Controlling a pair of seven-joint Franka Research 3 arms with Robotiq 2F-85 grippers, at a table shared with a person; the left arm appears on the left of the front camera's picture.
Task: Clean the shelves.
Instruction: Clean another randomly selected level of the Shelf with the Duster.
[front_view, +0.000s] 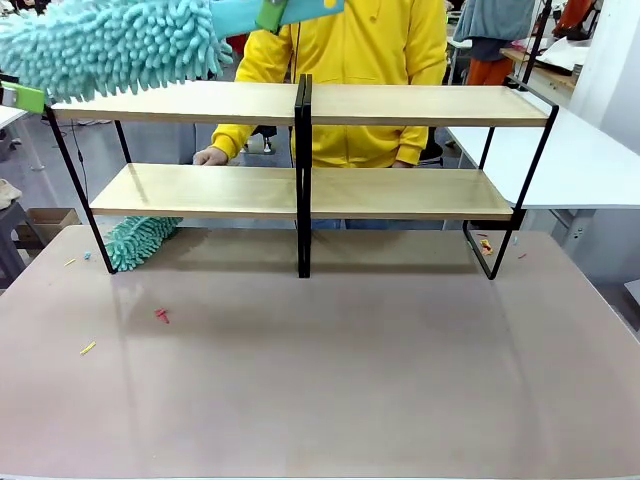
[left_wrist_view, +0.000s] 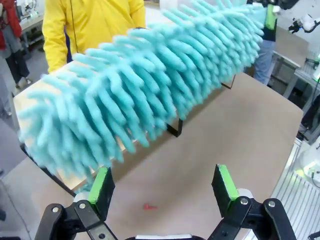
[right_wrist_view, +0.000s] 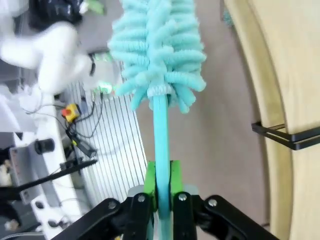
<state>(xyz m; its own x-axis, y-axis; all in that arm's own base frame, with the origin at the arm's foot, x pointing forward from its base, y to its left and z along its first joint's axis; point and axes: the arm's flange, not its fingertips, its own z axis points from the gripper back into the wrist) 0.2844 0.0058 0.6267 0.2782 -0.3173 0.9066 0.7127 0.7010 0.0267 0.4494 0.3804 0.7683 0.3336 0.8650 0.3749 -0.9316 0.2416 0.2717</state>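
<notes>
The right pincer (right_wrist_view: 163, 192) grips the fluffy teal duster (front_view: 110, 45) lying lengthwise just over the shelves (front_view: 300, 105), left end; the left pincer (left_wrist_view: 164, 187) is open.

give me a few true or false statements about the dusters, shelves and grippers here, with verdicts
1. The right gripper is shut on the handle of a teal duster. True.
2. The left gripper holds a duster. False: its jaws stand open with nothing between them.
3. A second duster lies on the table under the left end of the shelves. True.
4. The held duster is under the lower board. False: its head is at the left end of the top board.
5. The person's hand rests behind the lower board. True.
6. The table is spotless. False: small red and yellow scraps lie on it.
</notes>
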